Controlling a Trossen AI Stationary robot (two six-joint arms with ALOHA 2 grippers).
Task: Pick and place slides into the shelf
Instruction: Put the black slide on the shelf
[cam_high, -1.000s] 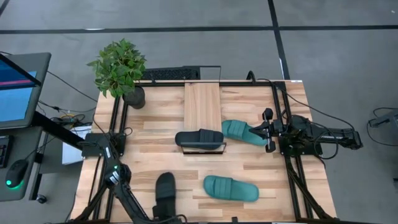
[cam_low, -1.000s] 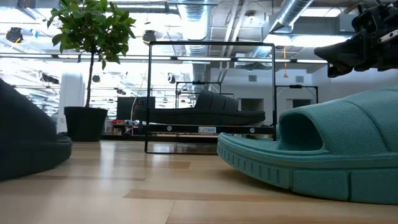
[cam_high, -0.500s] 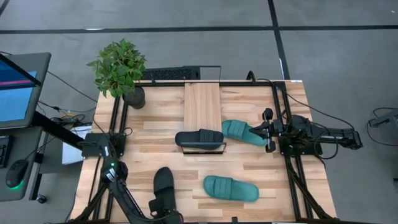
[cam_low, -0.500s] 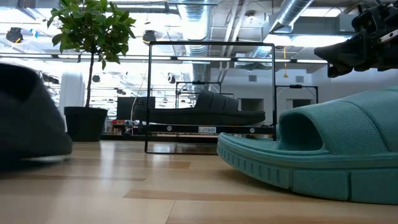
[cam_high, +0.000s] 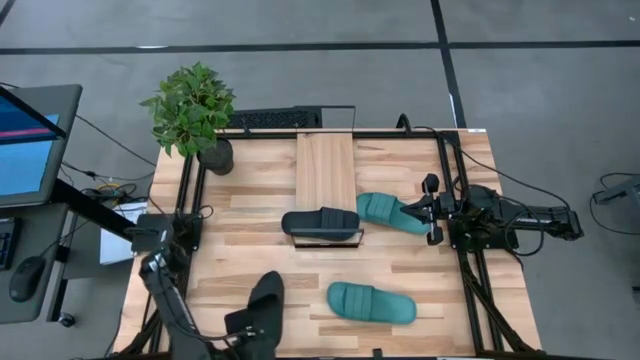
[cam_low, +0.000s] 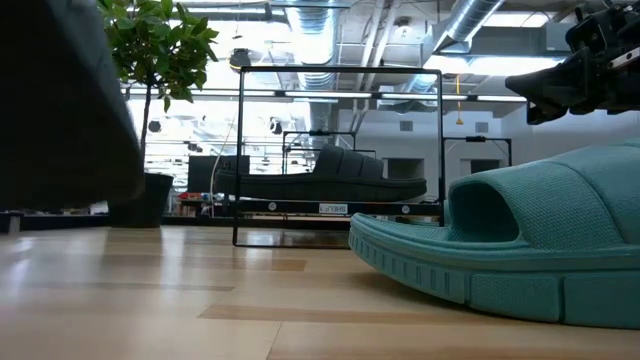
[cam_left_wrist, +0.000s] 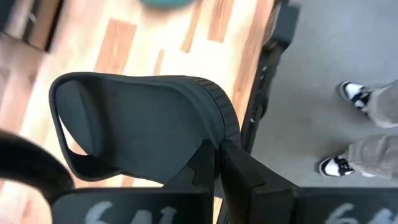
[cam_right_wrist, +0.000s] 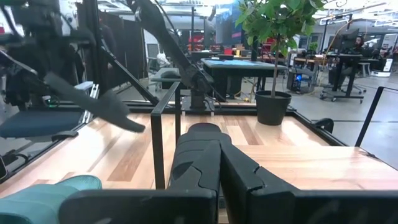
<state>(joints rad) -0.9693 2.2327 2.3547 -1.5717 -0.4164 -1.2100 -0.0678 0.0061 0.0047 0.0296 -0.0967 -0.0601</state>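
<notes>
My left gripper (cam_high: 246, 325) is at the table's near left, shut on a black slide (cam_high: 264, 298) that hangs in the air; the slide shows large and blurred in the low view (cam_low: 60, 100). A second black slide (cam_high: 322, 223) rests on its sole on the near end of the light-wood shelf (cam_high: 326, 165). One teal slide (cam_high: 372, 302) lies on its sole near the front edge. Another teal slide (cam_high: 388, 211) lies right of the shelf. My right gripper (cam_high: 431, 211) is shut and empty, just right of that slide and above the table (cam_low: 560, 80). My left gripper pinches the black slide's rim at its near end (cam_left_wrist: 214, 142) between its two fingers (cam_left_wrist: 239, 168). The fingers come from the table's near side. The slide is lifted clear of the table and tilted, its far end reaching toward the shelf.
A potted plant (cam_high: 195, 110) stands at the far left corner. Black frame rails (cam_high: 455, 200) run along both side edges. A person's feet (cam_left_wrist: 364, 124) stand on the floor beside the table. Bare wood lies left of the shelf.
My left gripper has risen with the black slide, which rested on the table a second ago and now hangs clear and tilted. The gripper has also turned a little. My right arm has kept still.
</notes>
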